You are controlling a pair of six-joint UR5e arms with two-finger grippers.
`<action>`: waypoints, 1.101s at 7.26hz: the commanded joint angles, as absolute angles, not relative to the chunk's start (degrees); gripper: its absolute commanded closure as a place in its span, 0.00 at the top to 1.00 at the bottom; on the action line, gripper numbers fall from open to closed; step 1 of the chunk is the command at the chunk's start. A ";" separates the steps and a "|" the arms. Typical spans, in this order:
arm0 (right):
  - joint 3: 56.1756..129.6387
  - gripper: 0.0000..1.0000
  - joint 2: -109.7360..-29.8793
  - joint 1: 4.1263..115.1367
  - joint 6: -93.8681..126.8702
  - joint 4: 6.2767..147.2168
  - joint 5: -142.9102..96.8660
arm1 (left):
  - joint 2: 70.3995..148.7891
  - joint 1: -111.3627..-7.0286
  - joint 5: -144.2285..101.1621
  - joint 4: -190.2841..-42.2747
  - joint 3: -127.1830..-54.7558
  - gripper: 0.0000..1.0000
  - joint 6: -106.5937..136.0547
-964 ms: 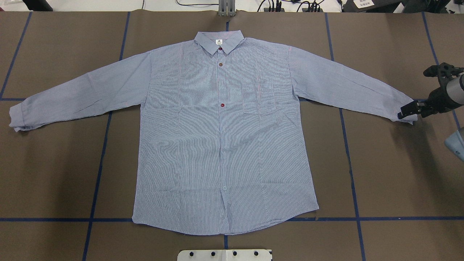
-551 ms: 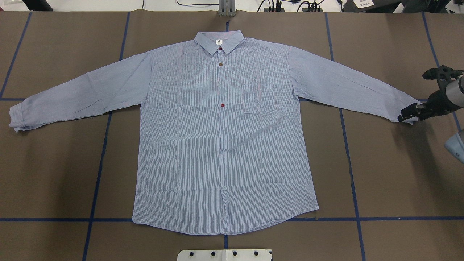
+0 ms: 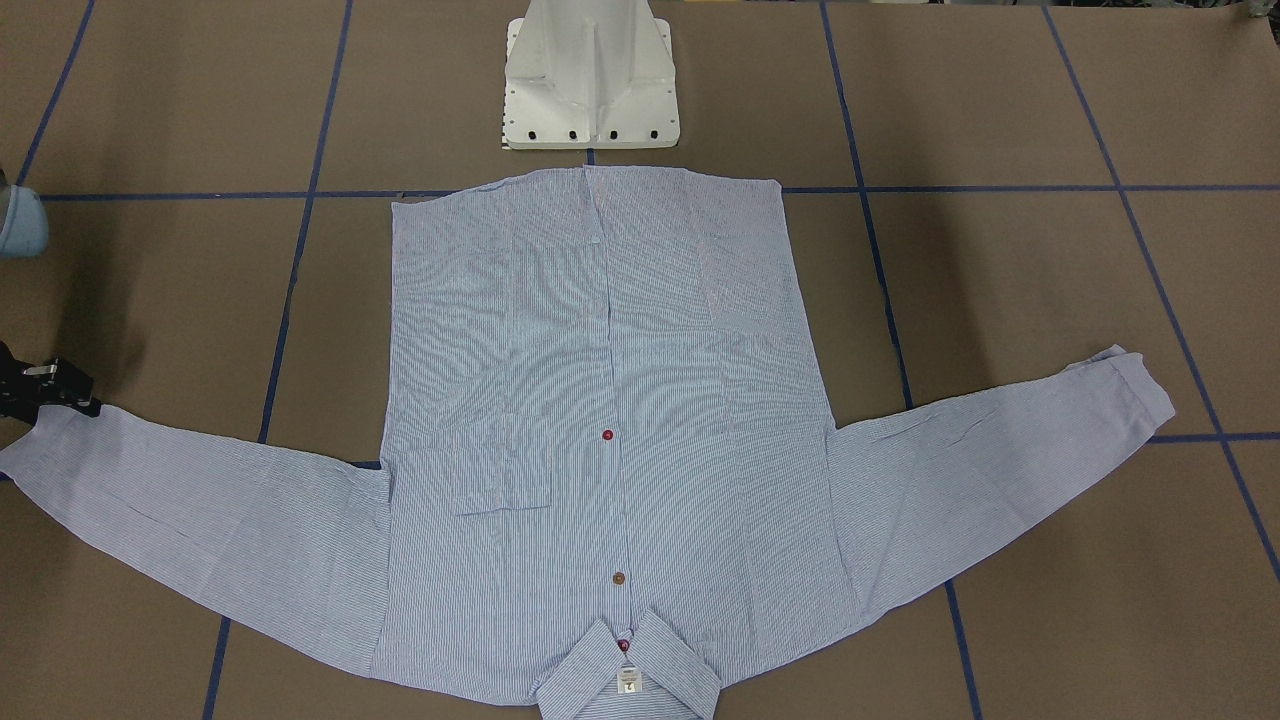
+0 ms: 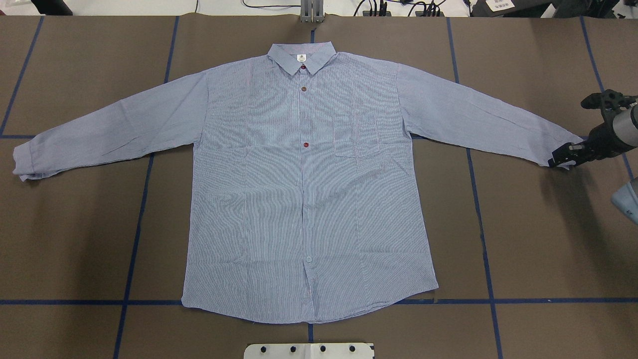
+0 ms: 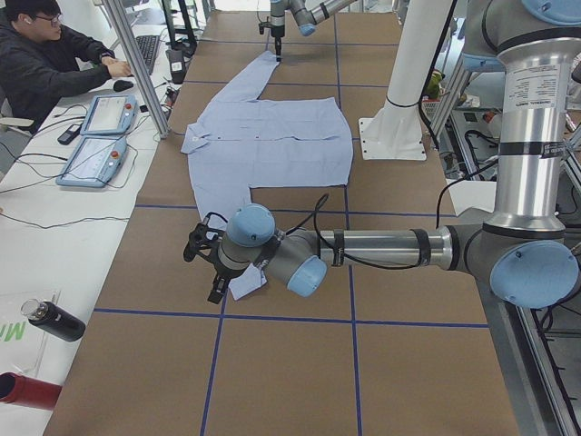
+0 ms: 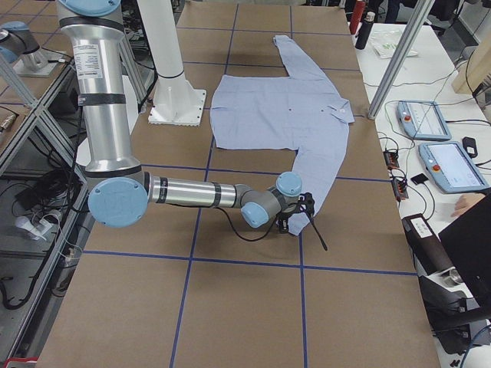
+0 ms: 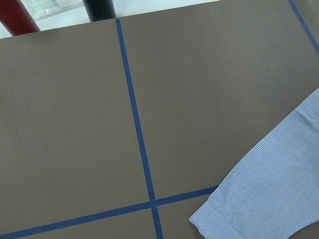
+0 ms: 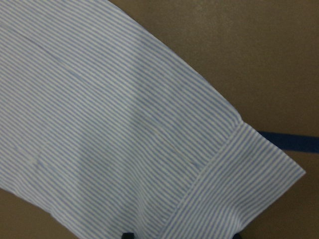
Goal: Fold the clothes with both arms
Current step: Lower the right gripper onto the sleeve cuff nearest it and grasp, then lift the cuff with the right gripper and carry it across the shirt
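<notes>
The pinstriped shirt (image 4: pixel 304 199) lies flat, front up, on the brown table, collar away from the robot and both sleeves spread out. My right gripper (image 4: pixel 562 158) is low at the end of the right sleeve, closing on its cuff (image 8: pixel 239 179). It also shows at the front-facing view's left edge (image 3: pixel 62 397). My left gripper (image 5: pixel 209 268) shows only in the exterior left view, just above the left cuff (image 5: pixel 247 285); I cannot tell if it is open or shut. The left wrist view shows that cuff (image 7: pixel 259 199) and no fingers.
The white pedestal base (image 3: pixel 590 90) stands near the hem. Blue tape lines (image 4: pixel 134 239) cross the table. An operator (image 5: pixel 45 64) sits with teach pendants (image 5: pixel 95 150) at the far table edge. A black bottle (image 5: pixel 54 320) and a red one (image 5: pixel 18 389) lie past the left end.
My right gripper has barely moved at the cuff. The end of the right sleeve has barely moved. The rest of the shirt has not moved.
</notes>
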State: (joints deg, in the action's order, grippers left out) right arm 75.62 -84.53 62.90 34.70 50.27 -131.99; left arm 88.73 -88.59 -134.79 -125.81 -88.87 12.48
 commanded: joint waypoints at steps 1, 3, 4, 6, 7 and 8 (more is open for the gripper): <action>76.81 0.00 -84.46 63.02 34.63 50.27 -132.27 | 88.07 -88.59 -134.82 -125.95 -88.95 1.00 12.39; 77.34 0.00 -84.46 63.37 34.63 50.27 -132.36 | 87.98 -88.59 -134.91 -125.95 -89.03 1.00 12.39; 78.82 0.00 -84.46 63.89 34.63 50.27 -132.45 | 87.98 -88.59 -134.83 -125.95 -89.03 1.00 12.39; 83.47 0.00 -83.94 66.87 34.63 52.71 -136.11 | 87.98 -88.59 -134.91 -125.95 -88.95 1.00 12.48; 87.06 0.00 -83.59 68.19 34.63 53.26 -139.36 | 87.98 -88.59 -134.83 -125.95 -88.95 1.00 12.48; 90.49 0.00 -83.15 68.20 34.72 53.44 -141.05 | 87.98 -88.59 -134.82 -125.86 -88.95 1.00 12.39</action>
